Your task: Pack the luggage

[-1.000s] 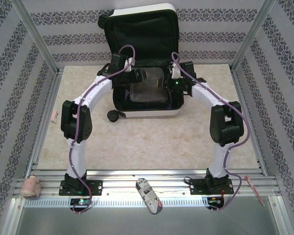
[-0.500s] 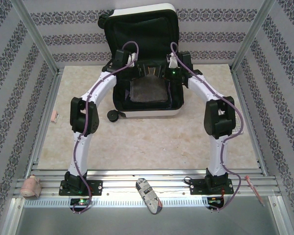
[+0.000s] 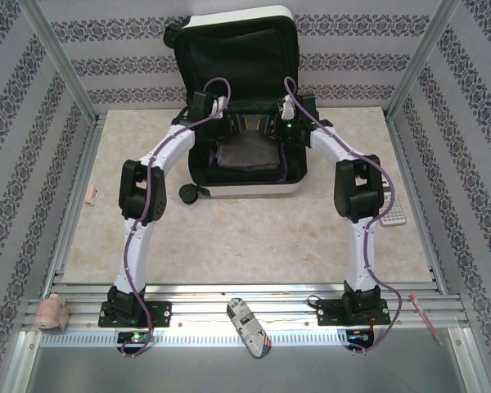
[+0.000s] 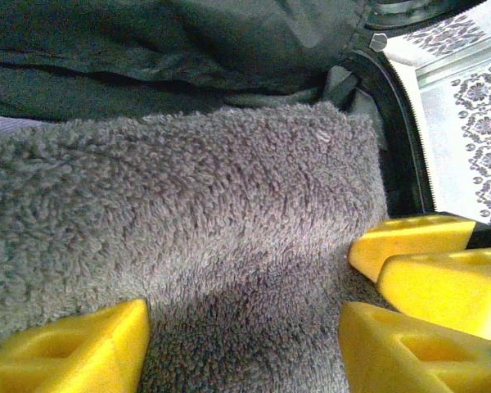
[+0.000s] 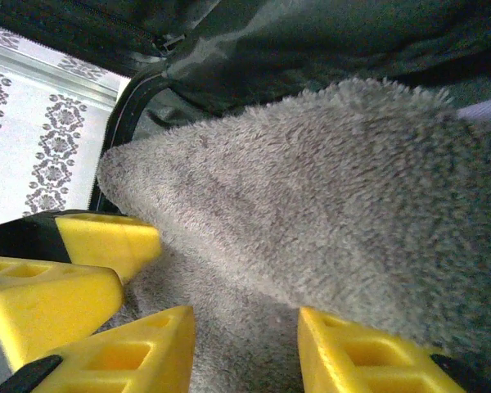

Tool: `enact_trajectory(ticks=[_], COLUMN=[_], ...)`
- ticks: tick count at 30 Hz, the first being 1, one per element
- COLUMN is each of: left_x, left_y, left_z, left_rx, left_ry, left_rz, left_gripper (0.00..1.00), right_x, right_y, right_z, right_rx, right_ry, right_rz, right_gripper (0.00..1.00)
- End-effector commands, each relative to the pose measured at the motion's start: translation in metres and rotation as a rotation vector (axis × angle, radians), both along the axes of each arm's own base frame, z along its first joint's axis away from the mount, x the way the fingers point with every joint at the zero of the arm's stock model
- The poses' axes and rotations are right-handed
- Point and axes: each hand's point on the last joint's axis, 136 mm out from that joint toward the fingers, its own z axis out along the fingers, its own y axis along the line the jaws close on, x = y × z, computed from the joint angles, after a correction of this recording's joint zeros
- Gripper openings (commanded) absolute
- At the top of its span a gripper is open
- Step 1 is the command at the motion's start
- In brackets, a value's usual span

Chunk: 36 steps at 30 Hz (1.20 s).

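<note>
site: lab-type robot test cell | walls: patterned wallpaper panels left, right, far, on aluminium frame posts | near edge: slotted rail, arm bases bolted on | floor: stone-look table top

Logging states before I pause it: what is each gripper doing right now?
Left gripper: open, over the grey towel.
Right gripper: open, over the same towel.

- Grey fleecy cloth spans most of the frame, its far edge humped.
- Black lining of the luggage runs across the top; zipper band curves down the upper right.
- Left gripper at bottom: yellow fingers spread, cloth between them.
- Right gripper at right edge, fingers on the cloth.
- Patterned wall far right.
</note>
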Motion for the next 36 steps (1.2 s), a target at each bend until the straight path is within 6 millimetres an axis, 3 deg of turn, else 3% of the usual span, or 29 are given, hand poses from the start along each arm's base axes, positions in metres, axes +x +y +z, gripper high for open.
enact_trajectory(ticks=[1,4,9,12,18,25,33,36], left_x=[-0.001,-0.007,-0.030,-0.058,-0.124,-0.181,-0.222,-0.233], left_y=[0.021,0.025,0.038,0.051,0.079,0.099,0.100,0.102], left_z=[0.007,0.034,0.059,0.057,0.034,0.020,0.017,0.013], left_rx=[0.014,0.011,0.031,0.044,0.075,0.118,0.134,0.142], left_ry=[0.007,-0.043,-0.118,-0.124,-0.110,-0.096,-0.056,-0.038], left_rz=[0.038,0.048,0.087,0.121,0.188,0.245,0.238,0.241], left_gripper=[0.63,0.64,0.65,0.66,0.66,0.66,0.66,0.66], right_x=[0.003,-0.001,-0.013,-0.016,-0.014,0.017,0.065,0.085], right_y=[-0.014,-0.017,-0.022,-0.032,-0.058,-0.096,-0.110,-0.111], right_z=[0.019,0.046,0.073,0.089,0.136,0.201,0.255,0.266], right_rx=[-0.010,-0.021,-0.054,-0.089,-0.130,-0.152,-0.145,-0.141], right_ry=[-0.037,-0.103,-0.214,-0.268,-0.387,-0.522,-0.673,-0.736], right_rz=[0.005,0.013,0.015,-0.007,-0.087,-0.232,-0.332,-0.360], right_gripper=[0.39,0.40,0.41,0.41,0.42,0.42,0.47,0.51])
